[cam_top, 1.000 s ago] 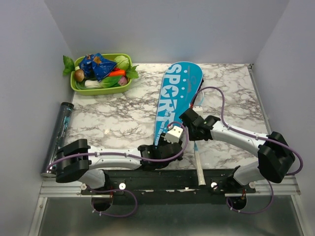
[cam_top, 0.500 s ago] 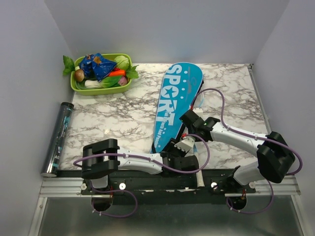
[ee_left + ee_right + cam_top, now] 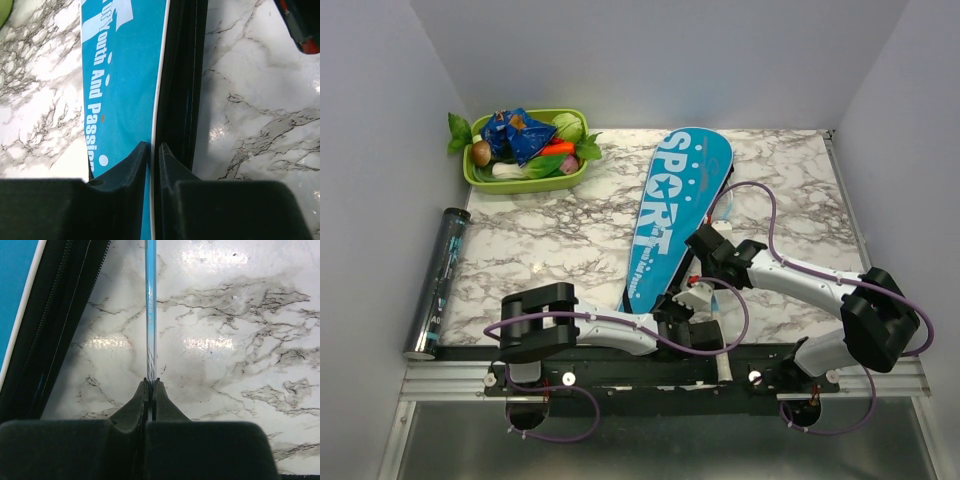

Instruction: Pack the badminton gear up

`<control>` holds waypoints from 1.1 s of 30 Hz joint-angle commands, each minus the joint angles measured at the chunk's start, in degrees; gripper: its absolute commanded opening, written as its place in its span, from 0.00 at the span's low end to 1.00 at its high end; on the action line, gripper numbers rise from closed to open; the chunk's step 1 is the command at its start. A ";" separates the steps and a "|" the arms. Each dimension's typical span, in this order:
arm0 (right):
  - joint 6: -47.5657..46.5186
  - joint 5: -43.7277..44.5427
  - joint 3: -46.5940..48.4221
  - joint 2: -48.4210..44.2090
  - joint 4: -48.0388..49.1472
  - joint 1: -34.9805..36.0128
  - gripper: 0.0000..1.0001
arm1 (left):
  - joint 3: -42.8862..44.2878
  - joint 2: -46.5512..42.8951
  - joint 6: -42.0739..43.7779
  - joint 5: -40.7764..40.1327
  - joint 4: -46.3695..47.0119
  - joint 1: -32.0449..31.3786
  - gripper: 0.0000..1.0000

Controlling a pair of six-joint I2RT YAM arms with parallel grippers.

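Note:
The blue cover lettered "SPORT" (image 3: 675,195) lies slanted on the marble table. My left gripper (image 3: 678,303) is shut on the white piping of its right edge near the lower end, seen close in the left wrist view (image 3: 153,150), beside the black zip side (image 3: 185,75). My right gripper (image 3: 704,248) is shut on a thin light-blue racket shaft (image 3: 150,310) just right of the cover (image 3: 55,320). The racket's white butt (image 3: 722,366) shows at the near edge. The dark clear tube (image 3: 440,275) lies far left. No second racket or loose shuttlecock shows.
The green tray (image 3: 477,177) of toy vegetables stands at the back left. Grey walls close in the table on three sides. A black rail with the arm bases runs along the near edge. The right gripper's red-marked tip (image 3: 300,30) is close to the left one.
My left arm has swung right and nearer, its gripper now at the cover's lower right edge. The cover's lower end has shifted a little left. The right gripper has barely moved.

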 commanded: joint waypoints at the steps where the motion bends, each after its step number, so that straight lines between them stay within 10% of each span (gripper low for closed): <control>1: 0.67 -0.65 -0.65 -0.48 2.13 -0.08 0.01 | -0.03 0.73 0.68 -0.77 1.31 -0.43 0.16; 4: 0.67 -0.65 -0.82 -0.74 2.04 0.01 0.01 | -0.12 0.11 1.03 -1.47 1.05 -0.34 0.00; 21: 0.14 -5.13 -4.69 -11.19 -2.52 0.01 0.01 | -5.04 -19.04 7.26 9.14 7.11 14.49 0.00; 33: -3.90 -17.25 -9.18 -24.45 -9.47 0.36 0.01 | 2.60 -17.29 14.65 17.24 9.22 26.45 0.00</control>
